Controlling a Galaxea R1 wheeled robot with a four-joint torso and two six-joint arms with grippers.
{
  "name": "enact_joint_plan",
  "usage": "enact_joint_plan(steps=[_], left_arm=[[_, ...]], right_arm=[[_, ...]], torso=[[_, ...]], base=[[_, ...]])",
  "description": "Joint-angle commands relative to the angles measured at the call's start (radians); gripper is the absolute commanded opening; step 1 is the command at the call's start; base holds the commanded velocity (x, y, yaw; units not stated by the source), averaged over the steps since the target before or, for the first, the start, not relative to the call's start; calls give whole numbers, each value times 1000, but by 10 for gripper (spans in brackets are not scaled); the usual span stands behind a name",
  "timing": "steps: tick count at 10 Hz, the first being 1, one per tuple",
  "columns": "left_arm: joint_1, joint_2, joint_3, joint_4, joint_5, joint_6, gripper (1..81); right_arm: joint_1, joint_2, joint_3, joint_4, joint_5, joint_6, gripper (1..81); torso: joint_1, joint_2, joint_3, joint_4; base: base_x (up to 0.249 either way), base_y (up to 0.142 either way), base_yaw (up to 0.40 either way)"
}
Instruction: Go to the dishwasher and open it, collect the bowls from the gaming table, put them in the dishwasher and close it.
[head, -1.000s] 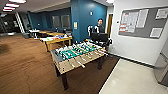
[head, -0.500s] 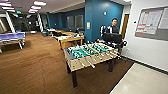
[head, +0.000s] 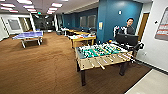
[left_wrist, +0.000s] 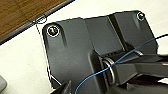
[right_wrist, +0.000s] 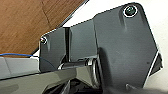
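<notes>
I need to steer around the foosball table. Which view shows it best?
The head view: the whole foosball table stands on the brown carpet, green field and rods visible, a person behind it. Both wrist views show robot parts and floor, not the table.

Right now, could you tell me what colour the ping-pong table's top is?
Blue, seen best in the head view.

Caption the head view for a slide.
Games room: table-football table on brown carpet, table-tennis table behind, person at right.

Brown carpet (head: 37, 70), blue wall (head: 117, 22), green-field foosball table (head: 100, 53), blue ping-pong table (head: 28, 35).
</notes>
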Motion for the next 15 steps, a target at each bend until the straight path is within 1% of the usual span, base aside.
enact_joint_plan(steps=[1,7,11,13,15], left_arm=[[-45,-13,-3,8,51,5,811],[-43,-10,-3,8,54,5,811],[-43,-7,-3,10,59,4,811],[-43,-7,-3,2,59,2,811],[-43,-2,-3,-6,59,2,811]], right_arm=[[44,0,6,-16,-45,-5,811],[42,-3,6,-24,-45,-5,811],[39,-7,6,-25,-44,-5,811],[38,-7,6,-25,-44,-5,811],[36,-7,6,-25,-44,-5,811]], torso=[[0,0,0,0],[-1,0,0,0],[-1,0,0,0],[0,0,0,0],[-1,0,0,0]], base=[[0,0,348],[0,0,322],[0,0,264],[0,0,173],[0,0,50]])
